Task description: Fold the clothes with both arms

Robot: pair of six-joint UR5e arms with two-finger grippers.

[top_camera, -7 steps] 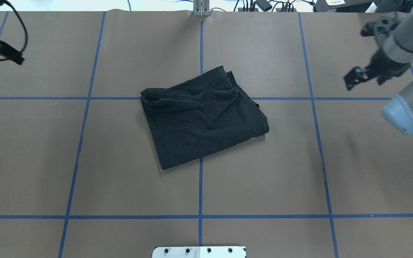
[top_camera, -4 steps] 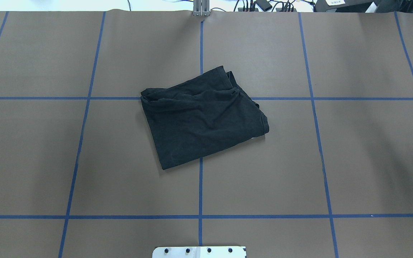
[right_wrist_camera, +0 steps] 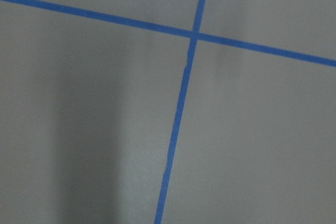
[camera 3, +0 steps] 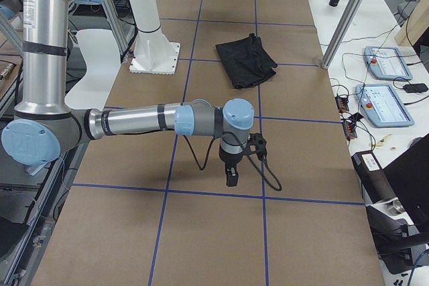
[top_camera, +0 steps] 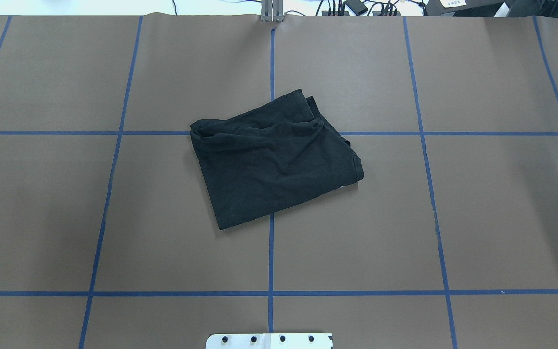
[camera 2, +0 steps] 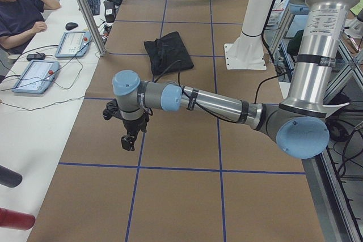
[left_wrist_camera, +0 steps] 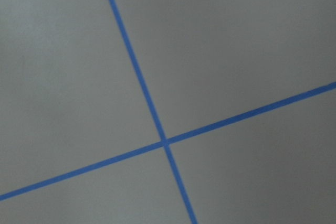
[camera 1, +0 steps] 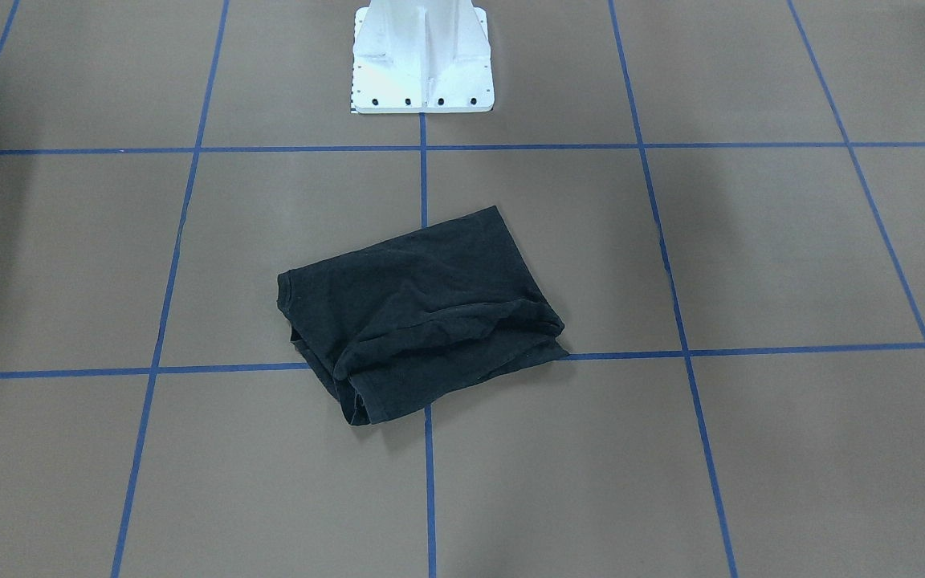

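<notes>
A black T-shirt [top_camera: 274, 165] lies folded into a rumpled, roughly rectangular bundle near the middle of a brown table [top_camera: 453, 218] marked with a grid of blue tape lines [top_camera: 271, 261]. No logo shows. The left pincer [camera 2: 128, 141] hangs over bare table at one end and the right pincer [camera 3: 231, 177] at the other. The shirt lies between the two, well apart from each, and neither touches it. Both pincers show only in the side views, so whether they are released or clenched cannot be told. Each wrist camera sees nothing but table and crossing tape. The shirt looks soft, light and limp, and its stacked layers would likely slide or sag if lifted by one point. The best holds are probably two neighbouring corners of the bundle, one per pincer, pinching every layer along a hemmed edge.
</notes>
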